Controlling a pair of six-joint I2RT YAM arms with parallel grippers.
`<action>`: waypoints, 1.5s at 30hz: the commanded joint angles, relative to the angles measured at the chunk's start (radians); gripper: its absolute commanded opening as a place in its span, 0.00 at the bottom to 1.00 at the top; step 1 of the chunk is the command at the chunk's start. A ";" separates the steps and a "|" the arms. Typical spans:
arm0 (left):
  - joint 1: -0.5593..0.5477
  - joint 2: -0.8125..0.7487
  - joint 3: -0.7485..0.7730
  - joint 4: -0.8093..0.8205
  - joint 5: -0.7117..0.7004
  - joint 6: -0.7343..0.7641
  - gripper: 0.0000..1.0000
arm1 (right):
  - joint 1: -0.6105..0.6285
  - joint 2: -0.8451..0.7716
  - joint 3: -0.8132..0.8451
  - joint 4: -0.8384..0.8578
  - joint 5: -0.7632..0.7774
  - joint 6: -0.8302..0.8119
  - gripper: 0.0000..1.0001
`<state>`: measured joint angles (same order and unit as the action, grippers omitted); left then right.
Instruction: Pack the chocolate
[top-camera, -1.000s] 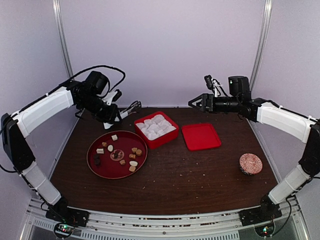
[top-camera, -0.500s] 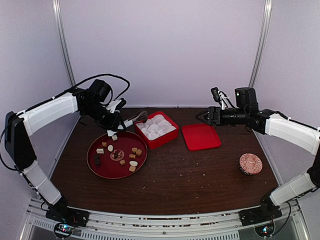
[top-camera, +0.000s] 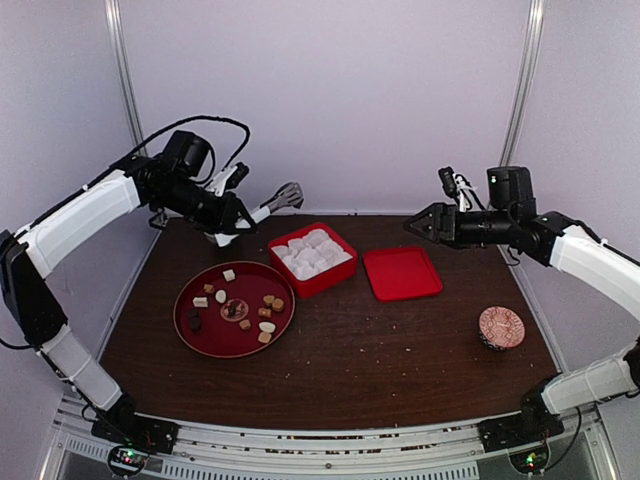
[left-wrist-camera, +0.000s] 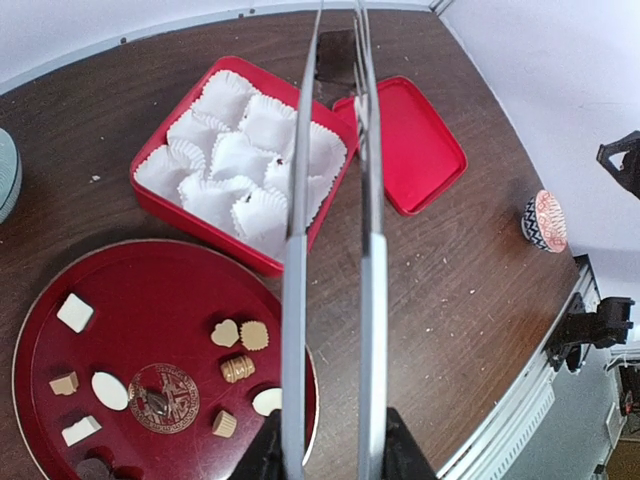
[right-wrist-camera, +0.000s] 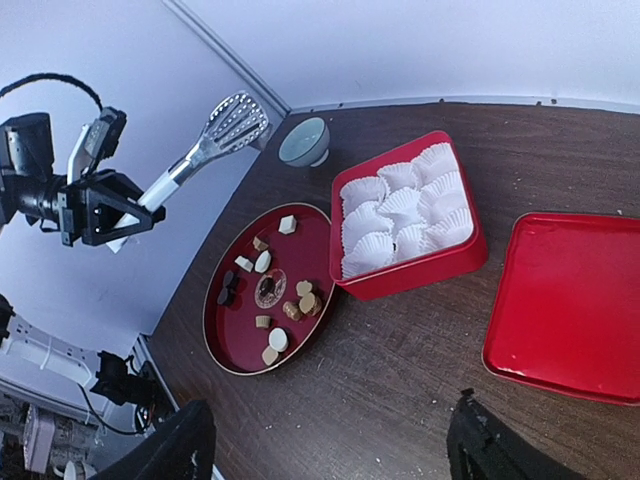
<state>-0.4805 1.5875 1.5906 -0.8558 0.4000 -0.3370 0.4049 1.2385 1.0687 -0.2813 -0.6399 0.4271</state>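
I see the red plate (top-camera: 215, 342) left of the box (top-camera: 318, 286). My left gripper (top-camera: 230, 214) clamps the tongs (left-wrist-camera: 372, 260). The chocolate (left-wrist-camera: 238, 368) lies on the plate, below the tips. The right gripper (top-camera: 412, 226), fingers apart, is much farther.

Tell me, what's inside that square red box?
White paper cups fill the red box, and those showing look empty. The box floor under them is covered, and in the left wrist view the metal tongs cross over a few cups.
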 joint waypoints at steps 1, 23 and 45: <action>0.006 0.018 0.040 -0.002 0.015 0.026 0.06 | -0.006 -0.074 0.010 -0.015 0.120 0.068 0.82; -0.058 0.391 0.303 -0.118 0.053 0.192 0.09 | -0.106 0.021 0.135 -0.211 0.023 0.095 0.72; -0.085 0.596 0.435 -0.117 0.053 0.154 0.17 | -0.156 0.055 0.106 -0.201 -0.019 0.086 0.72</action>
<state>-0.5503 2.1681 1.9884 -0.9993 0.4442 -0.1768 0.2611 1.2858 1.1740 -0.4843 -0.6395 0.5201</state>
